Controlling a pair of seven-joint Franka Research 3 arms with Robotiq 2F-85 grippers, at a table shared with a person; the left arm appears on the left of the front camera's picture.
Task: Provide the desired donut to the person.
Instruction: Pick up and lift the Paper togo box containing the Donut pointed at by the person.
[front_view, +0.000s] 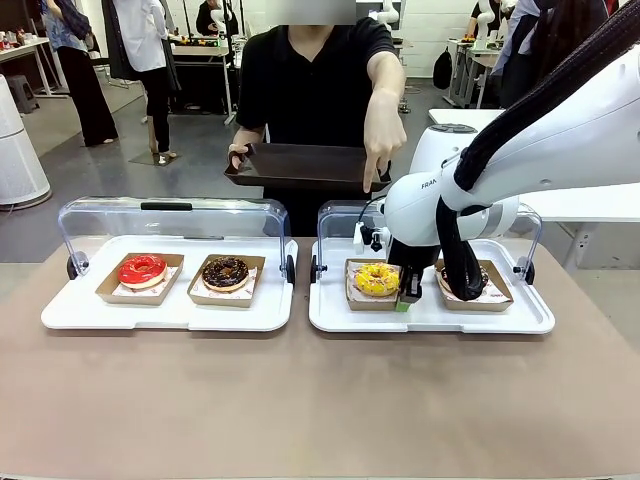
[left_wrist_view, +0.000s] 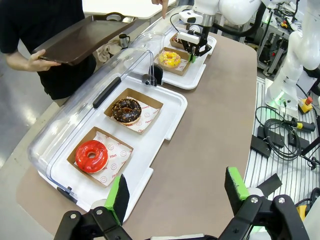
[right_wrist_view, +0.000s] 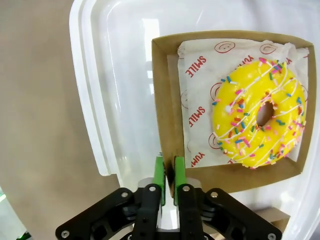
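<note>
Donut with yellow icing and coloured sprinkles (right_wrist_view: 260, 112) lies on printed paper in an open cardboard box (right_wrist_view: 164, 100). The right fingers (right_wrist_view: 159, 177) are pressed together on a side wall of that box near one corner, with the cardboard edge caught between the green pads. The box sits in a white tray (front_view: 330, 320) whose clear lid (front_view: 335, 215) stands raised behind the box. Beside the box, in the same tray, is a second cardboard box (front_view: 497, 298), partly hidden by the right arm.

Beyond the box, across the worktop (front_view: 300, 400), stands the person (front_view: 310, 80) in a black shirt. One hand (front_view: 383, 140) points a finger down toward the box; the other hand (front_view: 238, 155) holds a dark brown tray (front_view: 300, 165) up at waist height.

Left of the box, well apart, a second white tray (front_view: 60, 315) holds a red donut (front_view: 142, 270) and a chocolate donut (front_view: 225, 272), each in its own cardboard box. The left fingers (left_wrist_view: 235, 185) are spread wide apart with nothing between them, above the worktop by the near edge of that second tray, far from the box.
</note>
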